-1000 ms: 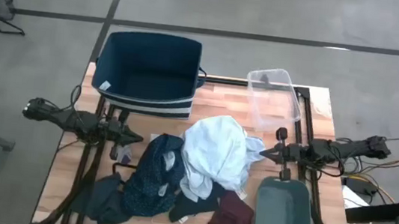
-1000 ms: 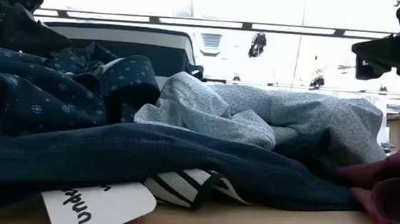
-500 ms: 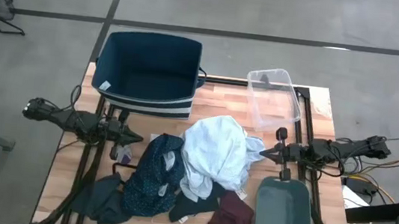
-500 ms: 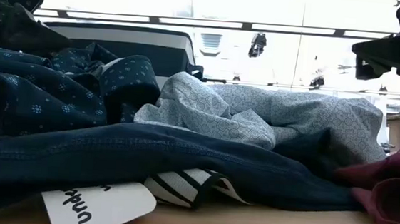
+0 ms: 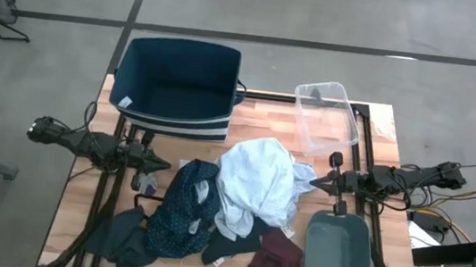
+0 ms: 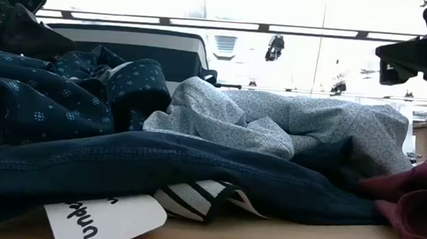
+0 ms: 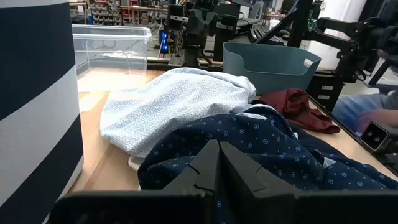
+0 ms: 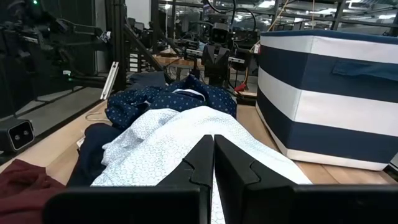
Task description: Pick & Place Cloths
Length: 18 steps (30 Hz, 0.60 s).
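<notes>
Cloths heaped mid-tabletop, both arms idle at the sides.

Pale-blue shirt [image 5: 255,188] lies atop the pile on the tabletop [image 5: 258,118], navy dotted piece [image 5: 183,208] touching it on its left, maroon piece [image 5: 275,258] and dark teal piece [image 5: 125,238] at the near edge. Left end effector [image 5: 162,164] and right end effector [image 5: 313,183] flank the pile, fingers pressed together, holding nothing. Striped navy bin [image 5: 178,86] stands behind the heap.

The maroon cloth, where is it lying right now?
In the high view the maroon cloth lies near the table's front edge, right of centre, just left of the grey-green tub and below the pale-blue shirt.
</notes>
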Each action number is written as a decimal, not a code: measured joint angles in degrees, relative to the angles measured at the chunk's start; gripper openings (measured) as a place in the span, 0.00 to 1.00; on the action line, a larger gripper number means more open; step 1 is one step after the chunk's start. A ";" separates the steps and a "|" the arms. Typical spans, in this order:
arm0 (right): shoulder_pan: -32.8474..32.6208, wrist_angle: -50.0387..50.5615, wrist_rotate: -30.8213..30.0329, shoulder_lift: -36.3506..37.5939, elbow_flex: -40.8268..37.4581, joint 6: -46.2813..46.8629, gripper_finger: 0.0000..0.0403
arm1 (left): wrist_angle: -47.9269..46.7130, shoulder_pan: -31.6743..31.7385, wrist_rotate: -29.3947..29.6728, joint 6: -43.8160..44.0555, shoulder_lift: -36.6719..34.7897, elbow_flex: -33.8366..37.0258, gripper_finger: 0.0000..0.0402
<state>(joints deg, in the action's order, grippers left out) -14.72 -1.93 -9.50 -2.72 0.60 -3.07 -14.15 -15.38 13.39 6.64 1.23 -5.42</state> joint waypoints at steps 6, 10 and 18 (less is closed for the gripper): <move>0.02 0.00 0.00 -0.02 0.00 -0.04 0.02 | -0.02 0.02 0.00 -0.01 0.00 0.01 0.05; 0.02 0.00 0.00 0.00 0.00 0.00 0.02 | -0.02 0.02 0.00 -0.01 0.00 0.01 0.05; 0.02 0.00 -0.02 -0.02 0.00 -0.39 0.02 | -0.01 0.01 0.00 -0.01 -0.02 0.01 0.05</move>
<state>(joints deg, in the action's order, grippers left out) -14.70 -1.93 -9.52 -2.74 0.60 -3.46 -14.17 -15.37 13.39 6.63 1.21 -5.41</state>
